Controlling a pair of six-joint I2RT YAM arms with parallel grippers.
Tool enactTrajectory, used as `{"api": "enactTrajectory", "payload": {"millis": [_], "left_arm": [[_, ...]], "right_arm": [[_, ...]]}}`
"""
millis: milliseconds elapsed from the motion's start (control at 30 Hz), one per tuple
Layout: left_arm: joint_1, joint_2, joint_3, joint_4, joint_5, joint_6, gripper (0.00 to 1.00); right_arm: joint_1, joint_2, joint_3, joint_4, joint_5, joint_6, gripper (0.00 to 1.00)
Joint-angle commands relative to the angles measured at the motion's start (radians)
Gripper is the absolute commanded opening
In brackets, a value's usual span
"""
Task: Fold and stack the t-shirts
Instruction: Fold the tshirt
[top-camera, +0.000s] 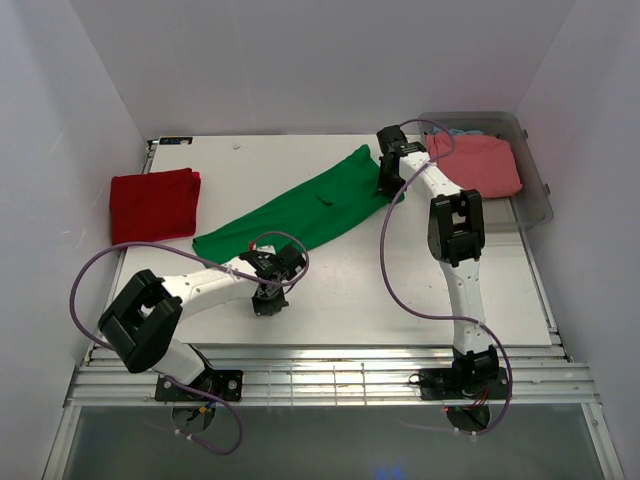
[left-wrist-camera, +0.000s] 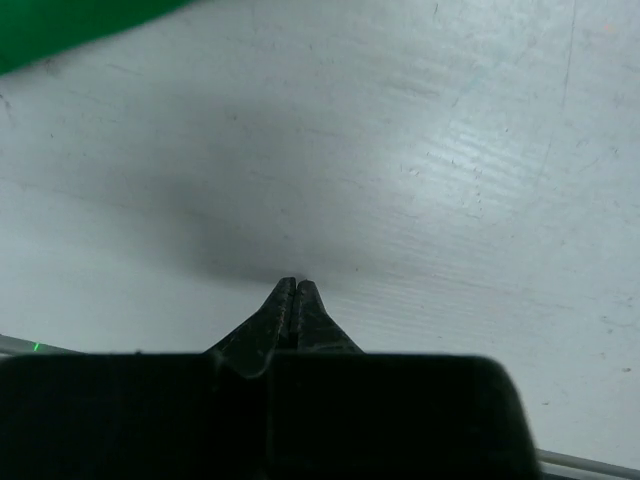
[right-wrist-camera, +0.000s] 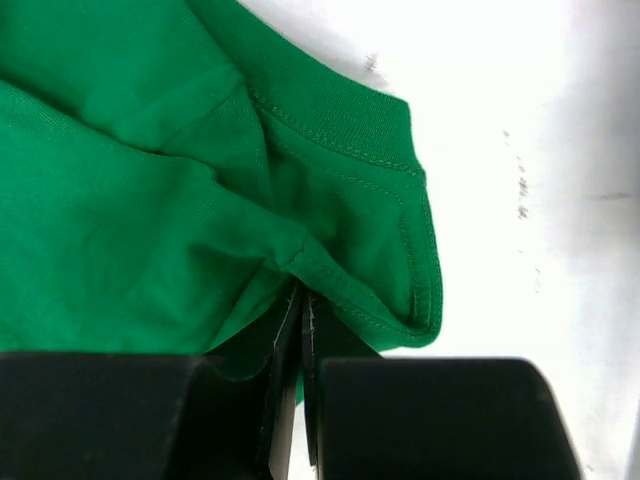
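Pinching green t-shirt (top-camera: 300, 215), right fingers (right-wrist-camera: 284, 370); left fingers (left-wrist-camera: 275, 320) together, empty; red t-shirt (top-camera: 152, 205) left, bin (top-camera: 541, 190) right.

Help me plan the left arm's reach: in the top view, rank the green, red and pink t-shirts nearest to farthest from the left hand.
1. Bright green cloth t-shirt, spread just beyond the left hand.
2. Deep red folded t-shirt, far left.
3. Salmon-pink t-shirt, in the far-right clear plastic bin.
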Motion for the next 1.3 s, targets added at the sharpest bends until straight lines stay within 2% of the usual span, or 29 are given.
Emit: {"api": "enactTrajectory", "payload": {"millis": [0,100,233,333,433,600,733,967,1133,1267], "left_arm": [[-0.060,-0.051,0.019,-0.034,-0.038,-0.065,0.00],[-0.099,-0.097,0.092,-0.047,-0.106,-0.058,0.00],[-0.107,-0.119,0.201,-0.073,-0.123,-0.024,0.00],[-0.107,-0.142,0.275,-0.152,-0.257,-0.031,0.00],[-0.101,-0.116,0.292,-0.242,-0.446,-0.050,0.00],[-0.035,-0.058,0.207,-0.268,-0.543,-0.110,0.00],[0.033,-0.074,0.108,-0.177,-0.554,-0.085,0.00],[0.226,-0.292,-0.073,0.239,-0.462,0.246,0.00],[0.347,-0.297,-0.140,0.429,-0.352,0.387,0.00],[0.419,-0.222,-0.134,0.454,-0.263,0.392,0.00]], "right_arm": [[-0.004,0.053,0.039,0.015,-0.118,0.058,0.08],[-0.007,0.045,0.022,0.099,-0.203,0.077,0.08],[-0.009,0.076,0.107,0.114,-0.256,0.115,0.08],[-0.015,0.056,0.093,0.128,-0.250,0.129,0.08],[-0.017,0.013,0.034,0.153,-0.252,0.129,0.08],[-0.020,-0.042,-0.085,0.153,-0.224,0.088,0.08],[-0.021,-0.088,-0.147,0.154,-0.206,0.054,0.08],[-0.021,-0.131,-0.227,0.156,-0.204,0.045,0.08],[-0.021,-0.153,-0.262,0.154,-0.203,0.035,0.08],[-0.021,-0.167,-0.271,0.148,-0.197,0.023,0.08]]}}
